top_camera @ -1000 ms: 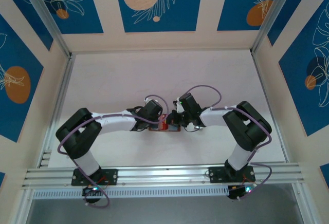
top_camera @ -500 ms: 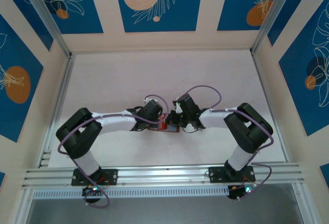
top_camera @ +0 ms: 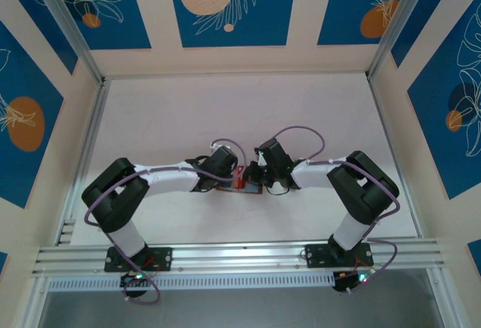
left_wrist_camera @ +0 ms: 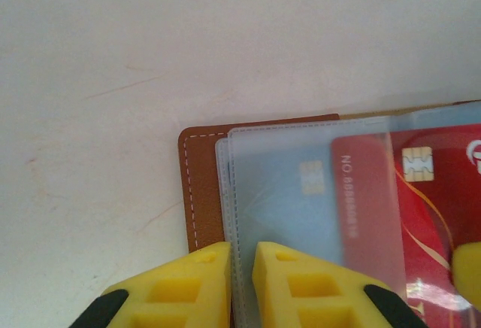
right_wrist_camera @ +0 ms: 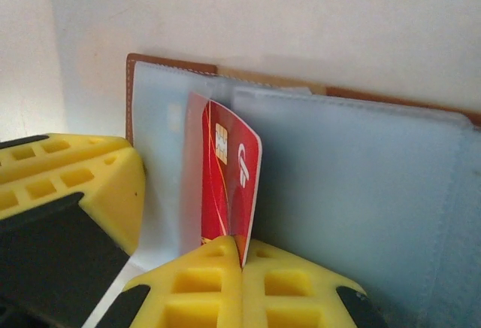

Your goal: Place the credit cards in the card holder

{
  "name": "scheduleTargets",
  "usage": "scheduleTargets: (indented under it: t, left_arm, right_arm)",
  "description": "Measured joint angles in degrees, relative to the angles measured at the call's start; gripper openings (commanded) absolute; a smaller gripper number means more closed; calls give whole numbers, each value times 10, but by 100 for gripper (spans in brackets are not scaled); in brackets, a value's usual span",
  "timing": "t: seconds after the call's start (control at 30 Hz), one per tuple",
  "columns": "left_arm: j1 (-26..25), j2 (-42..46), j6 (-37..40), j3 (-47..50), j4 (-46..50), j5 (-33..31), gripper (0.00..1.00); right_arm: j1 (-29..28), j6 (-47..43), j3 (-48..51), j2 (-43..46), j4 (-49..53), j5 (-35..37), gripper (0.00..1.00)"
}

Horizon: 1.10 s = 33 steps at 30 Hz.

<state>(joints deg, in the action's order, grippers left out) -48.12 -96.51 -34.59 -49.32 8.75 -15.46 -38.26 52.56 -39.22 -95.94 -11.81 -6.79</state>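
**Red card partly in its sleeve**

To seat it cleanly, the right pincer (right_wrist_camera: 242, 256) should push the red card (right_wrist_camera: 225, 185) straight along the pocket, without twisting, while the left pincer (left_wrist_camera: 242, 256) steadies the mouth. The right jaws are pressed together on the card's near edge. The left jaws, nearly closed, nip the clear sleeve (left_wrist_camera: 278, 162) of the card holder (left_wrist_camera: 201, 185), which lies open just ahead of both.
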Motion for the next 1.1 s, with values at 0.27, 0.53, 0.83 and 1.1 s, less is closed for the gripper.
scheduleTargets:
  t: [0.27,0.53,0.83,1.1]
  left_arm:
    - [0,0,0,1,-2,0,16]
    - [0,0,0,2,-3,0,16]
    - [0,0,0,3,-5,-5,16]
    - [0,0,0,6,-11,-6,16]
  right_arm:
    - [-8,15,-3,-3,-7,11,0]
    - [-30,17,-16,-20,-22,24,0]
    - [-37,-14,-38,-18,22,32,31]
    - [-41,-62,-69,22,181,37,31]
